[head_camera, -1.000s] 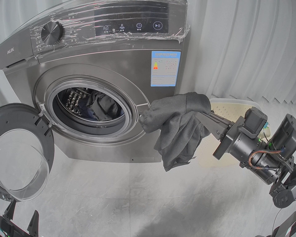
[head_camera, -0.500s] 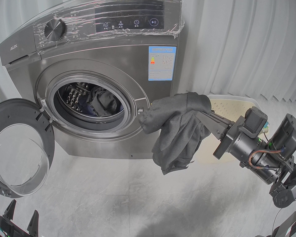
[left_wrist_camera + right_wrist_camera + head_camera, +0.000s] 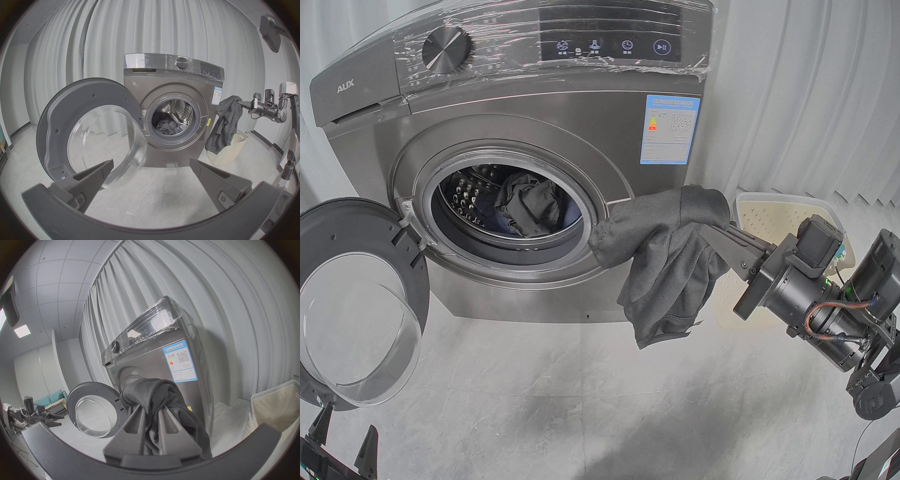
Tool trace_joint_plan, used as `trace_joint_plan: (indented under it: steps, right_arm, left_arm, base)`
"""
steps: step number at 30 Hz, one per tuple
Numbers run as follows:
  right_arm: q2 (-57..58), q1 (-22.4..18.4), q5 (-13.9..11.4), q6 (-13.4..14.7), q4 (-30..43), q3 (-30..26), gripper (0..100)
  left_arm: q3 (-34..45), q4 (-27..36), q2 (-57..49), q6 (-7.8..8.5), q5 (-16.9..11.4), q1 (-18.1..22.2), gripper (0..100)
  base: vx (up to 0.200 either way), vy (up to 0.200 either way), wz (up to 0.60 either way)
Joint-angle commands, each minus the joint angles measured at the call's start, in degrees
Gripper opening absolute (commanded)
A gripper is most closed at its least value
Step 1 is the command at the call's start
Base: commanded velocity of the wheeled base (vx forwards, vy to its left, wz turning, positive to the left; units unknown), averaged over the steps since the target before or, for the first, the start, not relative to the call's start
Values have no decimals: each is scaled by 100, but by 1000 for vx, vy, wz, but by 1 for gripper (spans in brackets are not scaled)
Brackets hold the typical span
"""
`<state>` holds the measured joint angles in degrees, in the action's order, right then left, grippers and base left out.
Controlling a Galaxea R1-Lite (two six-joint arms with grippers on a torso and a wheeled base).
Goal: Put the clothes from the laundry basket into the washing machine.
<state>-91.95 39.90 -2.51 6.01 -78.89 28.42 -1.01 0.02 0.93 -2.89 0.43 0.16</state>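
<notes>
- Right tool (image 3: 717,230) grips the dark grey garment (image 3: 665,262), which hangs free just beside the open porthole rim (image 3: 592,215) of the washing machine (image 3: 550,119).
- Left tool (image 3: 150,162) gapes wide, low, near the swung-out door (image 3: 356,237).

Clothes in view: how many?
2. One dark garment hangs from the right gripper, beside the washing machine opening; one dark bundle lies in the drum. More may be hidden beneath it or in the laundry basket.
</notes>
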Motion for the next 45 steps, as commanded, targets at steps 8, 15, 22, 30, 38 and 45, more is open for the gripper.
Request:
trace_joint_plan:
  steps: [8, 15, 22, 30, 38, 45]
  right_arm:
    - [-7, 0, -4, -3, -4, -3, 0]
    - [-7, -9, -4, 5, -4, -12, 0]
    - [-16, -26, -4, 5, 5, -12, 0]
    - [-42, -26, 5, 5, -4, -12, 0]
    - [-42, -26, 5, 23, -4, -12, 0]
    - [-42, -26, 5, 23, -4, -12, 0]
  left_arm:
    - [101, -2, -49, 8, 1, 2, 100]
    - [101, -2, -49, -1, 1, 2, 100]
    - [101, -2, -49, 8, 1, 2, 100]
    - [92, -2, -49, 8, 10, 2, 100]
    - [101, -2, -49, 8, 10, 2, 100]
    - [101, -2, -49, -1, 10, 2, 100]
  base:
    - [-50, 0, 0]
    - [-114, 0, 0]
    - [0, 114, 0]
    - [0, 200, 0]
    - [0, 75, 0]
    - [0, 0, 0]
